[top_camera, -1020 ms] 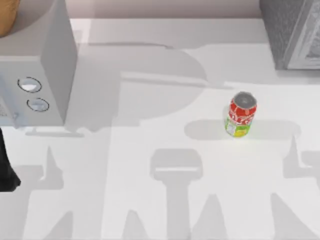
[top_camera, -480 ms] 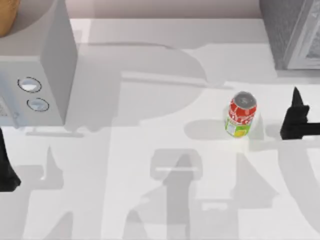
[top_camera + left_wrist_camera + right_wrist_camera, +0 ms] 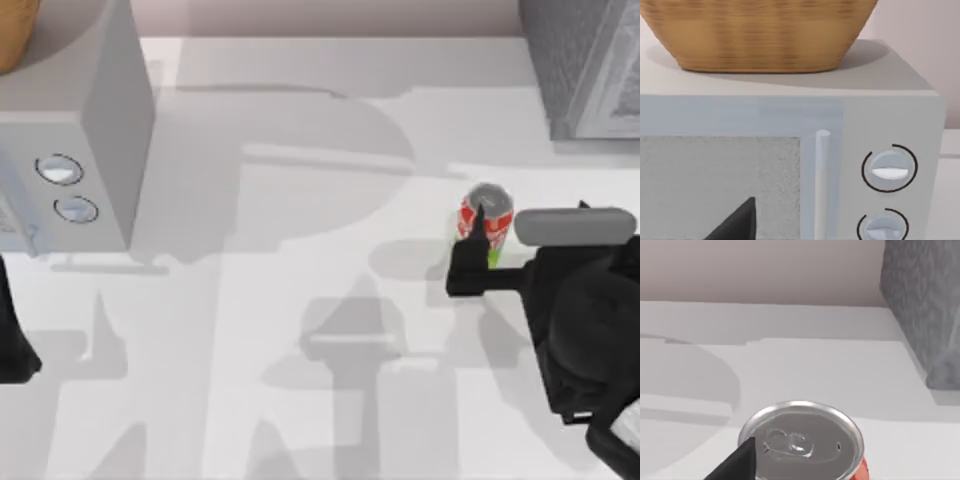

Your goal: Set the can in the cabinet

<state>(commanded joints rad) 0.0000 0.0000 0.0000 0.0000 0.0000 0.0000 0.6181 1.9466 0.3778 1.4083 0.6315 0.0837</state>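
1. Top view: the can [image 3: 487, 215] is seen standing upright on the white table [image 3: 300, 300], right of centre, with its silver-grey top showing and its red side partly covered by a dark finger.
2. The right gripper [image 3: 478, 250] is placed at the can, and one dark fingertip [image 3: 478, 215] is laid across the can's side; whether the jaws are parted or pressed on the can cannot be told.
3. The cabinet [image 3: 585, 65] is located at the table's far right corner, well apart from the can.
4. The microwave [image 3: 75, 150] is set at the table's left, with two round knobs [image 3: 58, 170] on its face and a woven basket [image 3: 15, 30] on top.
5. The left gripper [image 3: 12, 340] is held at the left edge, below the microwave; its finger state cannot be told.
6. Right wrist view: the can's lid is seen from close above, with a dark finger tip just beside its rim.
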